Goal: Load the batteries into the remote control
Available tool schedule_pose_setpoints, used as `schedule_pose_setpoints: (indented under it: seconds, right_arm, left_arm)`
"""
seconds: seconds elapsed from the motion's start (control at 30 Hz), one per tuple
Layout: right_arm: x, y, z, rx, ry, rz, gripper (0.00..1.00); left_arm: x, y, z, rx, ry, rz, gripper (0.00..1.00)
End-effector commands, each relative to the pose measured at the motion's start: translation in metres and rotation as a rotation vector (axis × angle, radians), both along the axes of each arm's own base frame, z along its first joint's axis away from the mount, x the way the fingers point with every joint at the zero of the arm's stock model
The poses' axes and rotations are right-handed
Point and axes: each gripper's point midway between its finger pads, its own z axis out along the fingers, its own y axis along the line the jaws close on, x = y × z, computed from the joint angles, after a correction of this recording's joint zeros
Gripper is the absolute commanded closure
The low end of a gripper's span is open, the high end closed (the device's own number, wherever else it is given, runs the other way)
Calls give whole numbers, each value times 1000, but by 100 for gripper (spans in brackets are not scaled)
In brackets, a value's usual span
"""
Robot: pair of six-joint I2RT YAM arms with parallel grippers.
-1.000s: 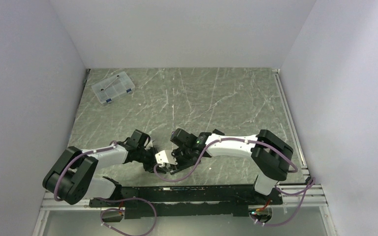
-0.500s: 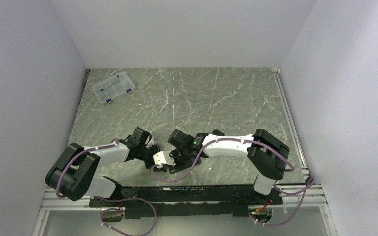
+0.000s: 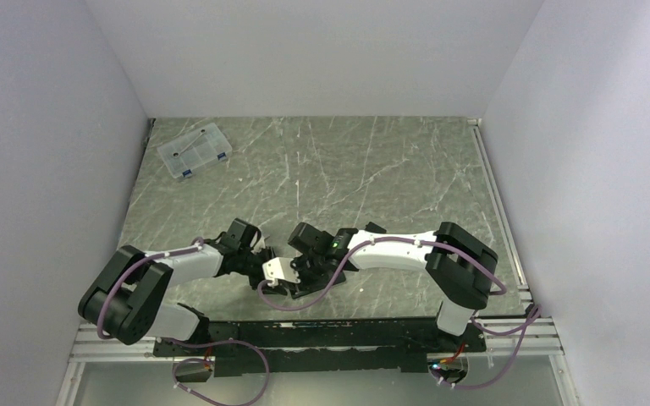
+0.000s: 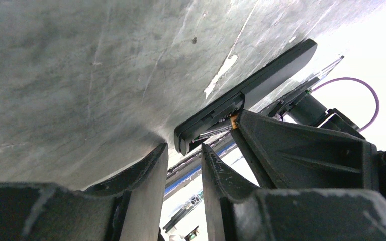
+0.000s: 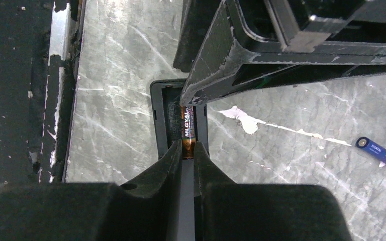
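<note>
The remote control (image 5: 158, 116), a slim flat black bar, lies on the grey marbled counter (image 5: 110, 100) with its battery bay open and facing up. In that bay sits a dark battery with a gold end (image 5: 187, 128) and white lettering along its side. The right hand (image 5: 185, 150) is pinched tight on the near, gold end of this cell. A second battery, blue with a purple end (image 5: 379, 152), lies loose on the counter well to one side, seen only by the right wrist camera. The left wrist camera shows the remote side-on and low, its full length stretching away. The left hand (image 4: 183, 149) hovers at the remote's open end, its fingers a thin gap apart with nothing between them. From overhead, both hands meet near the counter's front edge and hide the remote; a clear plastic box (image 3: 195, 150) sits in the far left corner.
</note>
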Motion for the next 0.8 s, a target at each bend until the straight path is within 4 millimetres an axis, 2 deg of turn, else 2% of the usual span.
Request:
schedule_pose_setpoints:
  seconds: [0.0,0.4,0.77]
  right_arm:
    - [3,14,13,57,-7,-33,100]
    - [2,13,9,55,28,-116,100]
    - [1,22,5,85,47,-157,100]
  left_arm:
    - [11,-3,-3,6,-27,29,65]
    - [11,-7,-5,-25,-17,44,70]
    - [5,-7,-11,-26,4,32,71]
